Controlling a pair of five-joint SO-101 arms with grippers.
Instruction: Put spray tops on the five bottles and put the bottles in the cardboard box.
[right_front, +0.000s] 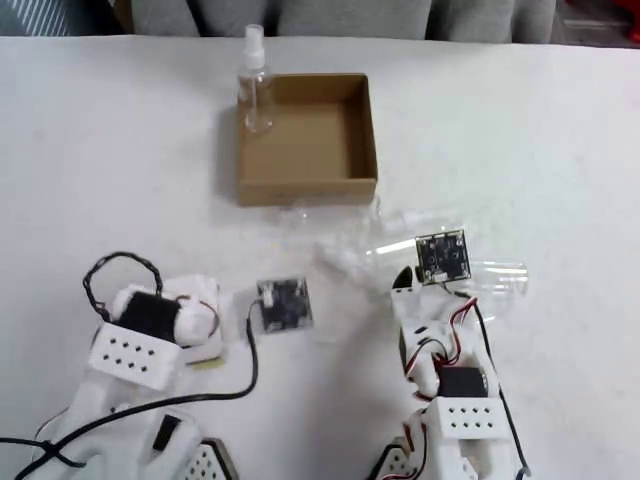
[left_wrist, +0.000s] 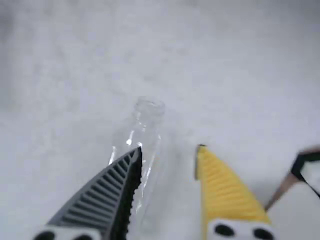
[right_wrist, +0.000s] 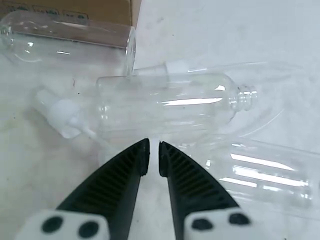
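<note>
The left arm (right_front: 140, 340) sits on the white bench (right_front: 110, 150), nearer than the cardboard box (right_front: 305, 188) and off toward its left side. The left tool (left_wrist: 169, 150) stands wide, its grey and yellow fingers spread apart. A clear capless bottle (left_wrist: 145, 135) lies flat on the bench between them, its open neck pointing away from the wrist. Part of its body runs under the grey finger (left_wrist: 107, 190); I cannot tell whether that finger touches it.

At the box's far left corner a topped bottle (right_front: 256, 85) stands upright with a white sprayer on it. Its base appears to rest inside the box against the left wall.

The right arm (right_front: 450, 390) is nearer than the box, toward its right side. The right tool (right_wrist: 153, 145) is narrow, its black fingers drawn almost together with only a thin slit between them, and it holds nothing. Just beyond its tips an open-necked bottle (right_wrist: 170, 102) lies on its side. A loose spray top (right_wrist: 62, 112) lies beside that bottle's base end. A second bottle (right_wrist: 65, 37) lies along the box's wall, and a third bottle (right_wrist: 270, 170) lies on the side of the open-necked bottle away from the box.
</note>
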